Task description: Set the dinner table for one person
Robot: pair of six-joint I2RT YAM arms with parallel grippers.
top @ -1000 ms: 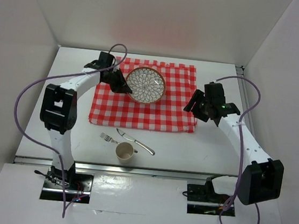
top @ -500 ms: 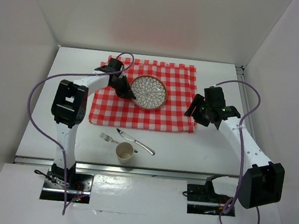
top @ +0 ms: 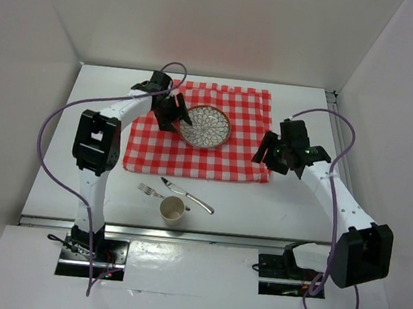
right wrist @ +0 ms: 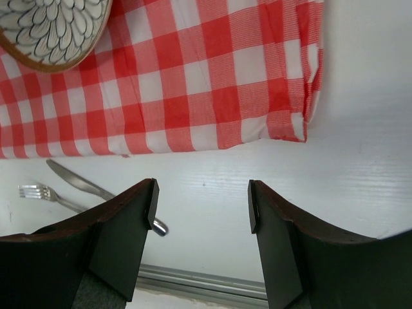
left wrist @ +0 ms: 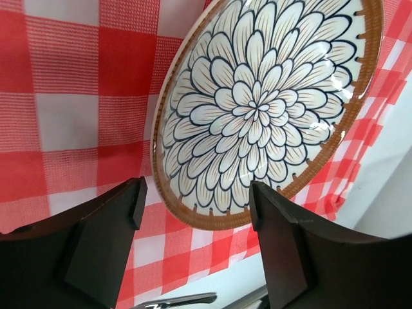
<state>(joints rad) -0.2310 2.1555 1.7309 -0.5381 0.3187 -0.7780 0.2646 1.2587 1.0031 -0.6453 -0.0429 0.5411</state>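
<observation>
A flower-patterned plate (top: 205, 127) with a brown rim lies flat on the red-and-white checked cloth (top: 228, 157), which is spread on the white dinner table (top: 282, 208). My left gripper (top: 172, 113) is open at the plate's left edge. In the left wrist view the plate (left wrist: 264, 109) fills the upper middle and right of the frame, its near rim showing in the wide gap of the left gripper (left wrist: 196, 203), untouched by either finger. My right gripper (top: 270, 153) hangs open and empty over the cloth's right front corner; in the right wrist view the right gripper (right wrist: 203, 203) has bare tabletop between its fingers.
A fork (top: 150, 191), a knife (top: 187, 195) and a beige cup (top: 172, 209) lie on the white top in front of the cloth. The knife (right wrist: 77, 183) and fork (right wrist: 38, 193) also show in the right wrist view. A metal rail (top: 182, 234) runs along the near edge.
My left gripper carried the plate right, toward the cloth's middle, then opened and let it go; the plate now lies flat. The right arm has barely moved.
</observation>
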